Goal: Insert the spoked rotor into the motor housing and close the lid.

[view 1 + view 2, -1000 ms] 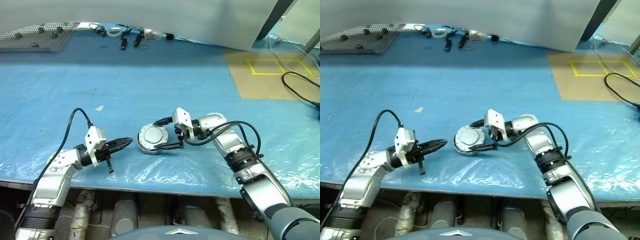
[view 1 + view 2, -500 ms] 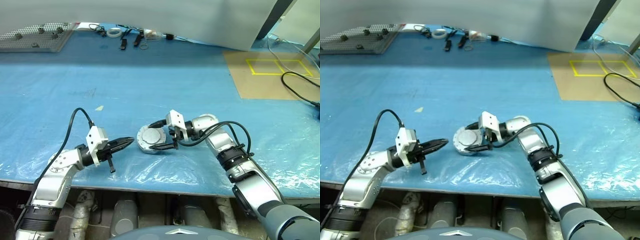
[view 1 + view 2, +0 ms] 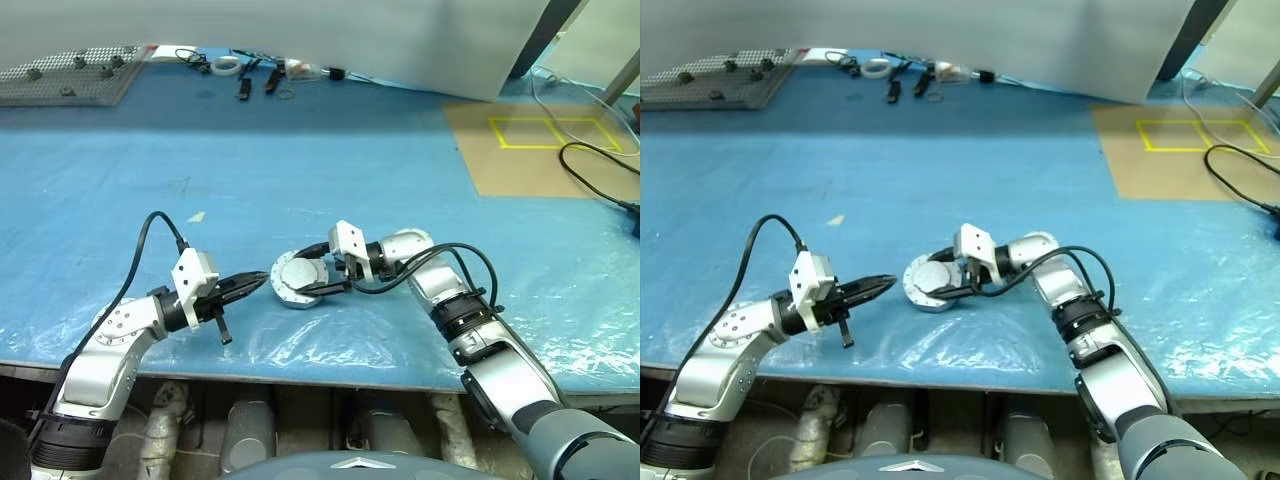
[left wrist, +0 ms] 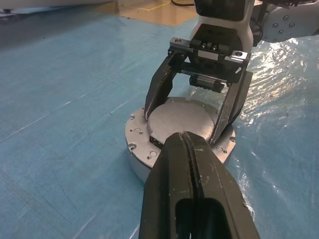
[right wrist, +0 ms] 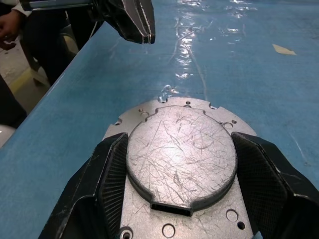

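The left end effector (image 3: 258, 279) sits low over the near part of the blue worktop (image 3: 300, 170), its two black fingers pressed together with nothing between them; its tip points toward the motor housing (image 3: 290, 281) and stops just short of the rim, apart from it. The housing stands upright on the clear plastic sheet (image 3: 330, 340) that covers the near strip of the worktop, between the two arms; the lid (image 5: 180, 155) lies on top of it with the plain scratched grey face up, set inside the ring of small holes around the housing's flange. The right end effector (image 3: 305, 278) reaches in from the other side, its fingers (image 5: 107, 174) spread to either side of the lid's raised disc and standing at or against its edge; whether they press it firmly I cannot tell. The rotor is hidden if it is inside, so I cannot say where it lies.

Farther back, a bit of pale tape (image 3: 198, 216) lies on the bare blue surface; toward the far right lies a brown board (image 3: 530, 150) marked with a yellow square. Along the far edge sit a grey perforated tray (image 3: 65, 75), a white tape roll (image 3: 228, 64) and some small dark tools (image 3: 270, 78).
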